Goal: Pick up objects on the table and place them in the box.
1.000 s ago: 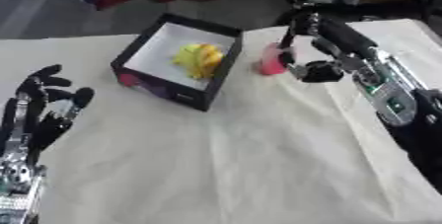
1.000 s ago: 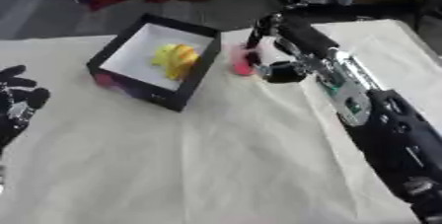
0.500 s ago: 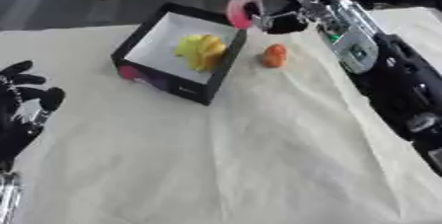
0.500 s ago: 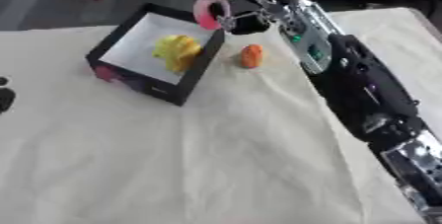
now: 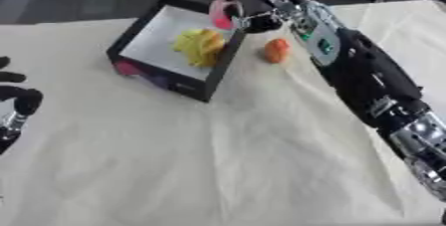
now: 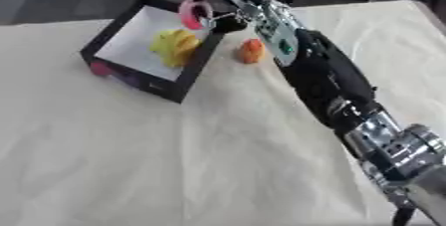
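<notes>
One pink object (image 5: 221, 13) pinched in right hand (image 5: 248, 7) fingers, over box (image 5: 139, 36) rim.

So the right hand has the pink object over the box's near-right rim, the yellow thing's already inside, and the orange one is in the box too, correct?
Not quite. The orange object is not in the box; it lies on the cloth just right of it, as the left eye view shows. The rest holds: the right hand has the pink object over the rim, and the yellow object is inside.
</notes>
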